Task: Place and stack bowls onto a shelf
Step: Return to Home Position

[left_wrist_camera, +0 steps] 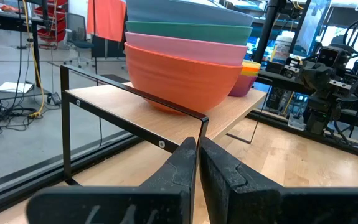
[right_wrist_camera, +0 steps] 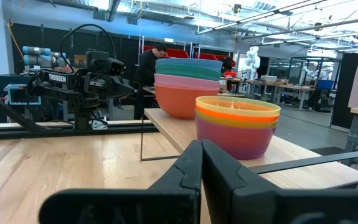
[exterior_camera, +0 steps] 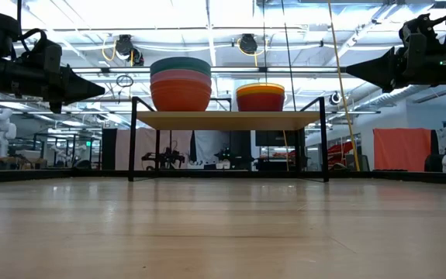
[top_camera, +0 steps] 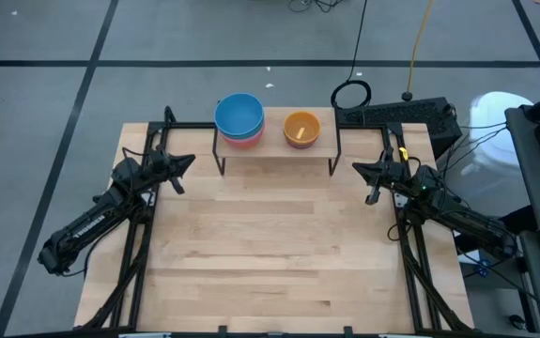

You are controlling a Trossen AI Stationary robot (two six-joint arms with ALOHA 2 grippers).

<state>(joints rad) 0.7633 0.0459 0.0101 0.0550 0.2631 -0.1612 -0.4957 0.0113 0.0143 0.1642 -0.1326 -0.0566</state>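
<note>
A: Where do the bowls stand?

B: All on the shelf (top_camera: pixel 274 150), at the far edge of the table (top_camera: pixel 270 272); two stacks, side by side but apart. The taller stack (top_camera: pixel 239 115) has blue on top, then teal, pink, and red lowest; the shorter stack (top_camera: pixel 301 127) has yellow on top, orange under it, purple at the bottom.

A: And the arms?

B: The left gripper (top_camera: pixel 187 161) hangs off the shelf's left end, and the right gripper (top_camera: pixel 361 169) off its right end. Each points inward at the shelf without touching it; each has its fingers pressed together with only a slit between, and holds nothing.

A: So what is left for the robot?

B: The stacking looks finished; nothing seems to remain.

A: And if the arms had to move again?

B: Each arm should keep to its own side, away from the shelf's black legs; neither should sweep across the middle. Fingers closed, so nothing catches a rim; slowly, because the bowls sit loose and a knock to the frame could shake the taller stack. The arms are well apart, so both could probably go at once.
</note>
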